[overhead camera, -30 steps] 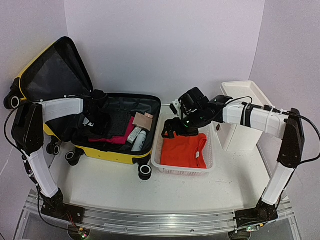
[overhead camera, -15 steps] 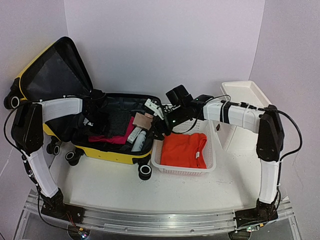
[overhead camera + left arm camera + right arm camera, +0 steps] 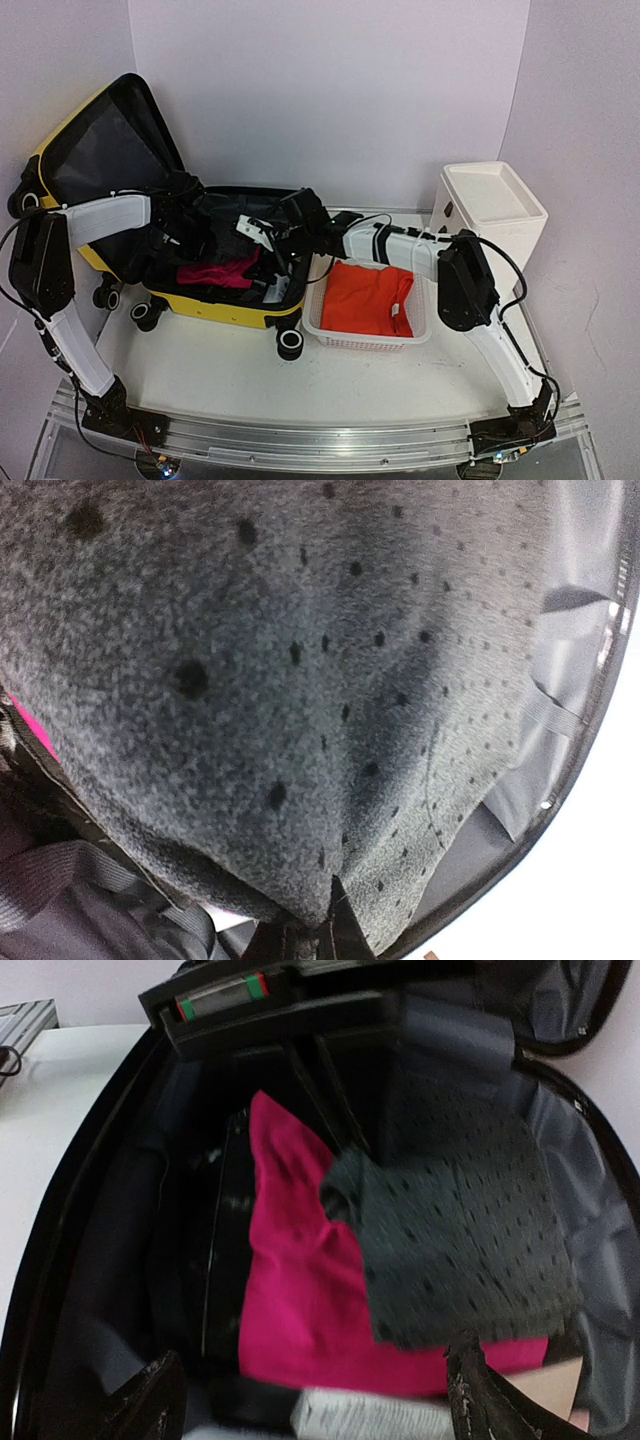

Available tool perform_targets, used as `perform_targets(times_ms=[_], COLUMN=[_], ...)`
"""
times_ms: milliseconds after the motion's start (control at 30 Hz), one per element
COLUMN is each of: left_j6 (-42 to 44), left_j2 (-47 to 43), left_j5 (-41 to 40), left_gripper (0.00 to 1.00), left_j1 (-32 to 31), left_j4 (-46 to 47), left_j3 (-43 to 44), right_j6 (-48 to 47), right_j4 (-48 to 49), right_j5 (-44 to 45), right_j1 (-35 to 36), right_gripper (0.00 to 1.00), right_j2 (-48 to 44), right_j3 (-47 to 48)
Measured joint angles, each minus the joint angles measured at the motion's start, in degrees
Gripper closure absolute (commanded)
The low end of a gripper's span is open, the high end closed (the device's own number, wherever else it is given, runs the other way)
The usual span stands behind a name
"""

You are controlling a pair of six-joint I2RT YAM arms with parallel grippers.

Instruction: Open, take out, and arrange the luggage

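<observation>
You've got a pale lilac back wall (image 3: 330, 90) across the top of the frame. Matching left side wall (image 3: 50, 60) at upper left, right side wall (image 3: 590, 120) down the right edge. White table (image 3: 400, 380) fills the lower half, with a metal rail (image 3: 300, 440) along the bottom. White cabinet (image 3: 490, 215) centre right, near the right corner. Light is even and soft.

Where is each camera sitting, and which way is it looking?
Top camera: high behind the arms, looking down at the table; left arm and right arm reach into the open yellow suitcase, beside the basket.
Left wrist: on the left arm, pressed against gray dotted cloth; the left hand barely shows, pinching it.
Right wrist: on the right arm, looking into the suitcase at pink cloth; the open right hand frames the bottom.
Shared: both wrist views show the gray dotted cloth.
</observation>
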Motion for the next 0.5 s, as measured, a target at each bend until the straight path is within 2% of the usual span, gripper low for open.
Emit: perform_targets(times_ms=[167, 300, 500], left_j6=[0.6, 1.1, 1.8], left_j2=[-2.2, -3.5, -4.1], left_j5=[0.9, 1.3, 2.1], left_gripper=[1.0, 1.0, 1.0], left_j1=[0.1, 0.1, 0.1], left_j4=[1.0, 1.6, 2.2], left_j3=[-0.7, -0.7, -0.7], right_j6=[-0.1, -0.8, -6.1], right_j4=[2.1, 3.1, 4.6], right_j5=[3.9, 6.6, 9.9], right_j1=[2.5, 3.1, 2.7], right_gripper=[0.08, 0.02, 0.02], right_j2=[4.3, 4.4, 4.4], right_j3=[5.9, 6.1, 6.1])
